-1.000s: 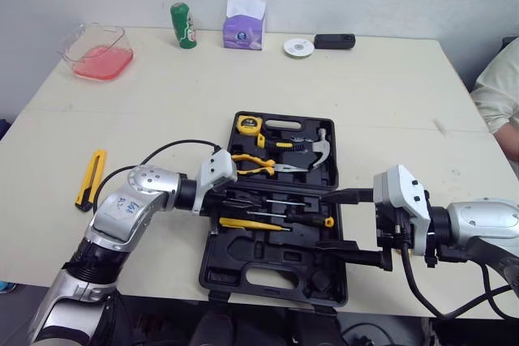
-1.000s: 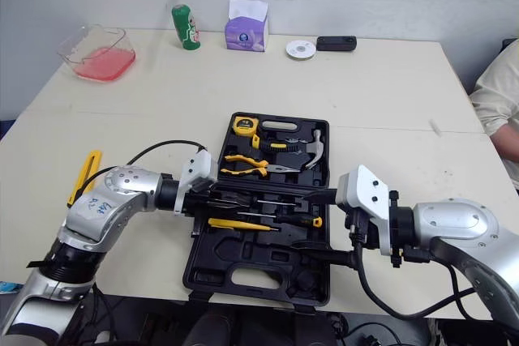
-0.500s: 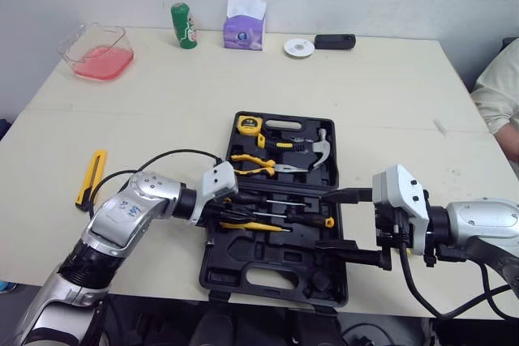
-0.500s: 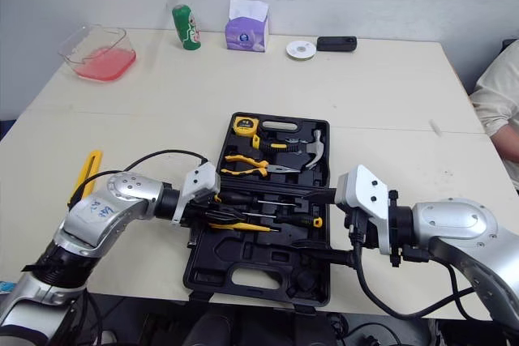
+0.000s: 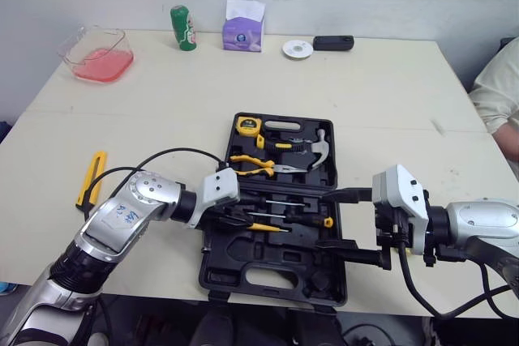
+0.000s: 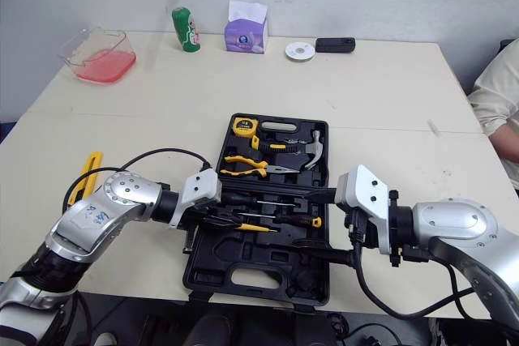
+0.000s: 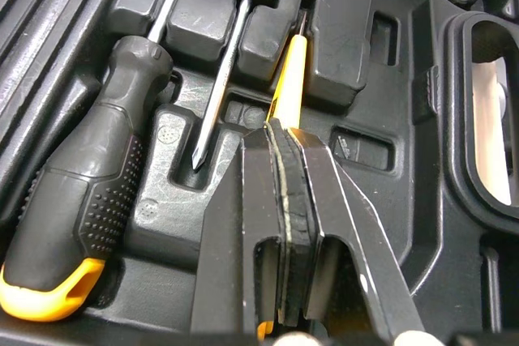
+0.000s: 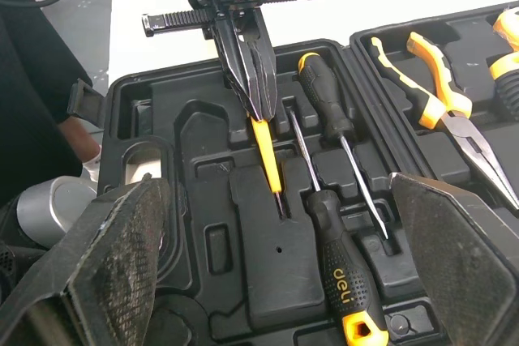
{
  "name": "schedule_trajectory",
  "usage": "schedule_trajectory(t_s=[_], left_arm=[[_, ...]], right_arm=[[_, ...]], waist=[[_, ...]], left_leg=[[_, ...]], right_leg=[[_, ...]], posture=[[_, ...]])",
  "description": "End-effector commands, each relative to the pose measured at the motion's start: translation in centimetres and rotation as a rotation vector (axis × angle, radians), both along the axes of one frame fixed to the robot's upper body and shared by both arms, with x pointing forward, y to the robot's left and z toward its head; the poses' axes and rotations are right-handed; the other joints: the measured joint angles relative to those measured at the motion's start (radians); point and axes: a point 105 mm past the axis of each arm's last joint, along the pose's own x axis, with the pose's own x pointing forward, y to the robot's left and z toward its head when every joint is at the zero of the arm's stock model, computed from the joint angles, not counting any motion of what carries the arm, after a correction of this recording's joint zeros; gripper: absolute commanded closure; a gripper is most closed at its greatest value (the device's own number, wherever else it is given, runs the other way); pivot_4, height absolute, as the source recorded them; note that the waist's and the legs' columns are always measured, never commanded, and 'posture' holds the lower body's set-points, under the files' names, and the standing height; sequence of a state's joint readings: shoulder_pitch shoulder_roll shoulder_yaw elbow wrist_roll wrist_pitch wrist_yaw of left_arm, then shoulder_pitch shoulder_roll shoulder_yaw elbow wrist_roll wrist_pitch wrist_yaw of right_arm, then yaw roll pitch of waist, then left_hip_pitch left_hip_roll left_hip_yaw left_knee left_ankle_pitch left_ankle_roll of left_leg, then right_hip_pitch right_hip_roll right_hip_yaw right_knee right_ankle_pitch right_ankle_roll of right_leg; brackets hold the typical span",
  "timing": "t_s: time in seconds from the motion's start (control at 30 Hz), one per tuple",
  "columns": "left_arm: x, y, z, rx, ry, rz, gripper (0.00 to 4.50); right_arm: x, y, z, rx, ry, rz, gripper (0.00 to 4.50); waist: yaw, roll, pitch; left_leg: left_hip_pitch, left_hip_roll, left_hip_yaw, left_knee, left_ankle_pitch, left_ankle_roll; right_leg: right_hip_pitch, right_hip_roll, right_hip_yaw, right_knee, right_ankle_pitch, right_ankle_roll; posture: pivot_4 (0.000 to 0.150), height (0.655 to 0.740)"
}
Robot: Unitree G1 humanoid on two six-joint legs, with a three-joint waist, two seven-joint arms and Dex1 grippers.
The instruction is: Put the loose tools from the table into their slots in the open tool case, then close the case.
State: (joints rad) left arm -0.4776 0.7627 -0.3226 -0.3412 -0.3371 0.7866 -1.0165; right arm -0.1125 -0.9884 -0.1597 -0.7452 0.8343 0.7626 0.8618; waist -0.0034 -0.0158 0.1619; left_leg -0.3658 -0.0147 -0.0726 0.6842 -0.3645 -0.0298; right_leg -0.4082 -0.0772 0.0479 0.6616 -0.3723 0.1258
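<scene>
The open black tool case (image 5: 212, 261) lies at the table's near middle. My left gripper (image 5: 237, 218) is low over its near half, shut empty just over the handle end of a thin yellow screwdriver (image 7: 290, 79), whose tip lies in a moulded groove (image 8: 268, 151). Two black-handled screwdrivers (image 5: 304, 218) rest in slots just beyond it. Pliers (image 5: 255, 164), a tape measure (image 5: 248, 125) and a hammer (image 5: 320, 150) fill the far half. My right gripper (image 5: 323, 220) stands open at the case's right edge, holding nothing. A yellow utility knife (image 5: 91, 177) lies loose on the table to the left.
Along the table's far side stand a clear container of red liquid (image 5: 97, 53), a green can (image 5: 183, 26), a tissue box (image 5: 244, 26), a white disc (image 5: 298, 49) and a black device (image 5: 333, 41). A person's arm (image 5: 499, 95) shows at the right edge.
My left gripper has swung nearer and lower over the yellow screwdriver's handle end, covering more of it. The right arm has stayed still.
</scene>
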Motion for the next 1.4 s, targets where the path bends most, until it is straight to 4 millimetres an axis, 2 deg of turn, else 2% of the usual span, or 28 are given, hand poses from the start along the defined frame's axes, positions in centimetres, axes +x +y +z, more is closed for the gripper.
schedule_trajectory(t_s=[0.03, 0.2, 0.4, 0.6, 0.77, 0.93, 1.03, 1.3, 1.4], left_arm=[[-0.8, 1.8, -3.1, 0.114, 0.142, 0.08, 4.45], [-1.1, 2.6, -3.1, 0.136, 0.173, 0.114, 4.45], [-0.6, 3.1, -3.1, 0.145, 0.156, 0.156, 4.45], [-0.4, 3.7, -3.6, 0.181, 0.162, 0.197, 4.45], [-0.8, 4.0, -3.7, 0.188, 0.2, 0.201, 4.45], [-1.5, 4.6, -4.2, 0.221, 0.242, 0.211, 4.45], [-1.4, 4.9, -4.4, 0.232, 0.245, 0.242, 4.45], [-0.4, 4.4, -3.5, 0.18, 0.193, 0.252, 4.45], [-0.2, 2.9, -0.8, 0.003, 0.104, 0.172, 4.45]], right_arm=[[-0.4, 0.3, 0.4, 0.0, -0.03, 0.026, 0.0], [-0.4, 0.2, 0.3, -0.003, -0.03, 0.023, 0.0], [-0.5, 0.2, 0.1, -0.005, -0.031, 0.023, 0.0], [-0.5, 0.1, 0.0, -0.01, -0.036, 0.025, 0.0], [-0.6, 0.1, 0.0, -0.011, -0.038, 0.025, 0.0], [-0.6, 0.1, -0.1, -0.011, -0.039, 0.027, 0.0], [-0.6, 0.1, -0.1, -0.012, -0.039, 0.029, 0.0], [-0.5, 0.3, -0.2, -0.008, -0.041, 0.032, 0.0], [-0.4, 0.3, -0.1, 0.0, -0.048, 0.025, 0.0]], waist=[[0.0, 0.0, 0.0], [-0.002, 0.0, -0.001], [-0.012, 0.0, -0.001], [-0.017, 0.0, -0.002], [-0.023, 0.001, -0.002], [-0.028, 0.001, -0.002], [-0.027, 0.002, -0.002], [-0.027, 0.002, -0.002], [-0.024, 0.002, -0.002]], left_leg=[[0.0, 0.0, 0.0, 0.0, 0.0, 0.0], [0.003, 0.0, 0.0, -0.001, 0.0, 0.0], [0.014, 0.0, -0.001, -0.005, -0.003, 0.004], [0.015, 0.0, -0.002, -0.004, -0.003, 0.004], [0.017, 0.0, -0.003, -0.005, -0.003, 0.004], [0.03, 0.0, -0.002, -0.016, -0.004, 0.004], [0.031, 0.001, -0.002, -0.018, -0.003, 0.004], [0.031, 0.001, -0.002, -0.019, -0.003, 0.003], [0.03, 0.001, -0.002, -0.019, -0.003, 0.003]], right_leg=[[0.0, 0.0, 0.0, 0.0, 0.0, 0.0], [0.001, 0.002, 0.004, 0.0, 0.0, 0.0], [0.007, 0.007, 0.012, 0.0, 0.0, 0.0], [0.011, 0.006, 0.011, -0.001, 0.0, 0.0], [0.013, 0.006, 0.011, -0.002, 0.0, 0.0], [0.019, 0.007, 0.015, -0.004, 0.0, -0.001], [0.018, 0.008, 0.015, -0.004, -0.001, -0.001], [0.018, 0.008, 0.015, -0.004, -0.001, -0.002], [0.018, 0.008, 0.015, -0.005, -0.001, -0.002]], posture=[[0.15, 0.74], [0.15, 0.74], [0.15, 0.74], [0.15, 0.74], [0.15, 0.74], [0.15, 0.74], [0.15, 0.74], [0.15, 0.74], [0.15, 0.74]])
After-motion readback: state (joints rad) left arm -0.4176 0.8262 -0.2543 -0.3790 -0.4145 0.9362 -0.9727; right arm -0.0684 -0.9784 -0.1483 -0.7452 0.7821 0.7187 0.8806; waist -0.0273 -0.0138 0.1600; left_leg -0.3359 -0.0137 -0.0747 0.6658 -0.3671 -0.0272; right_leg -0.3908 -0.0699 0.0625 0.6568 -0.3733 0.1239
